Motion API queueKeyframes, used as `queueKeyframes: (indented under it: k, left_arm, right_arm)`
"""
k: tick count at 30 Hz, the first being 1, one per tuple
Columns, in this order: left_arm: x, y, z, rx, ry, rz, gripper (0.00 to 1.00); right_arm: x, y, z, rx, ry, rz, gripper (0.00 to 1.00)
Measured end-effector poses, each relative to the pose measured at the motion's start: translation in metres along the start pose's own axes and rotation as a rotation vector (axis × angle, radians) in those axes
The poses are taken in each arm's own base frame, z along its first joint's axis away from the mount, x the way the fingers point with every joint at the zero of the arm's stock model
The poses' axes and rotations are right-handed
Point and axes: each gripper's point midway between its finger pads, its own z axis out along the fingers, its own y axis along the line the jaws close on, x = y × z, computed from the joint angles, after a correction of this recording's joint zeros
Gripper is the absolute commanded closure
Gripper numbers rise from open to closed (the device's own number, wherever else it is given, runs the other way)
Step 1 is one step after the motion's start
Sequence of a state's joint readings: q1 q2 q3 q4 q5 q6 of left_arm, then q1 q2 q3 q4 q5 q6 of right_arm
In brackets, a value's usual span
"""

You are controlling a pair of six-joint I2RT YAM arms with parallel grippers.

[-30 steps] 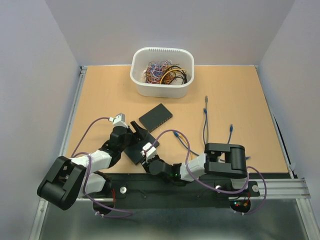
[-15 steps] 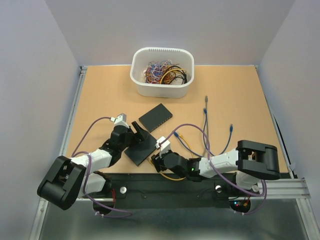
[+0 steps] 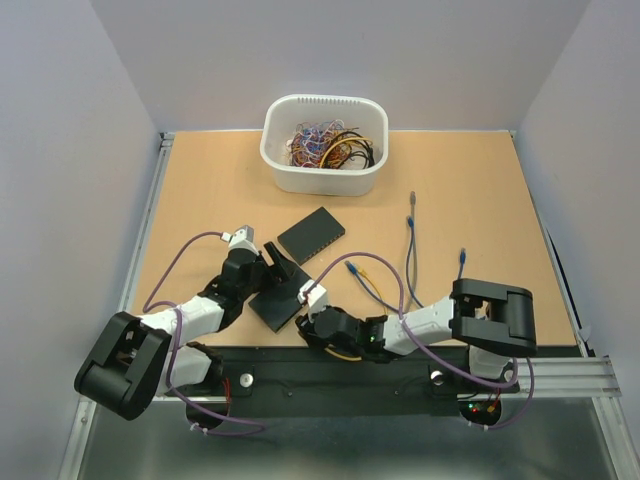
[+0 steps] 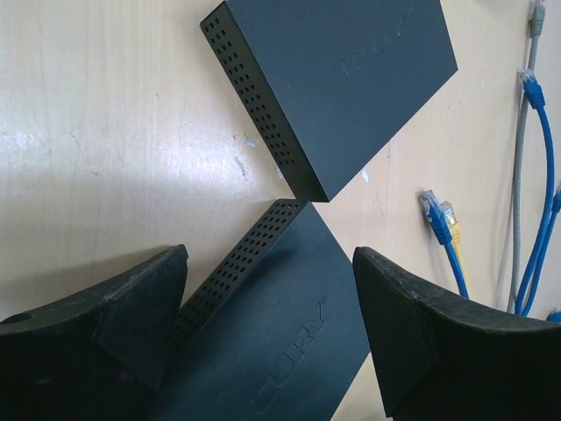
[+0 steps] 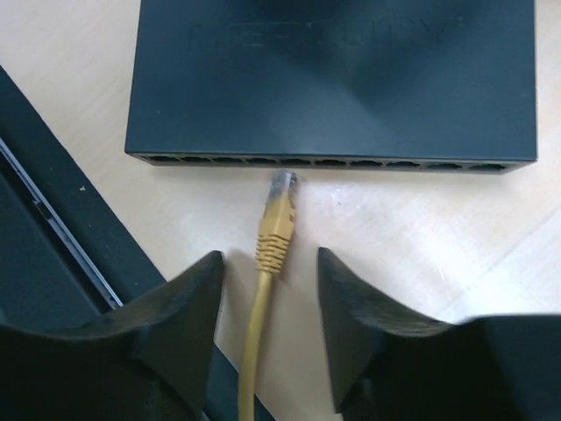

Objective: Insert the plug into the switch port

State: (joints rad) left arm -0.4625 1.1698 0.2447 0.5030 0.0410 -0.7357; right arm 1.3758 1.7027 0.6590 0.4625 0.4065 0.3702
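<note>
The tan worktop (image 3: pixel 480 200) carries everything. The left arm (image 3: pixel 190 315) reaches in from the near left, and the right arm (image 3: pixel 440 320) lies low along the near edge, pointing left. A white bin (image 3: pixel 325 178) full of tangled coloured wires stands at the far middle.

Two flat black switches lie in the centre. The far switch (image 3: pixel 311 235) sits apart from both arms. One corner of it almost touches a corner of the near switch (image 3: pixel 280 297), which lies at an angle between the two arms. The left fingers (image 4: pixel 114 307) are spread wide with the far end of the near switch between them. Whether they press on its sides cannot be told.

A grey cable (image 3: pixel 410 235) and blue cables (image 3: pixel 375 285) trail over the worktop to the right of the switches.

The right fingers (image 5: pixel 175 307) are spread and pinch nothing. A yellow cable (image 5: pixel 259 333) runs between them with a gap on each side. Its plug (image 5: pixel 279 206) lies on the worktop with its tip just short of the near switch's row of ports, near the middle of the row and not inserted.
</note>
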Motion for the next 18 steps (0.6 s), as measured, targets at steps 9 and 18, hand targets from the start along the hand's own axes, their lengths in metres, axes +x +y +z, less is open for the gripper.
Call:
queueKeyframes:
  k: [9, 18]
  left_arm:
    - [-0.001, 0.002, -0.002, -0.007, 0.001, 0.007, 0.12]
    - [-0.036, -0.031, -0.036, 0.112, -0.132, 0.036, 0.12]
  right_arm:
    - [0.001, 0.002, 0.003, -0.002, 0.016, -0.006, 0.99]
    - [-0.015, -0.002, -0.023, -0.030, -0.043, 0.023, 1.00]
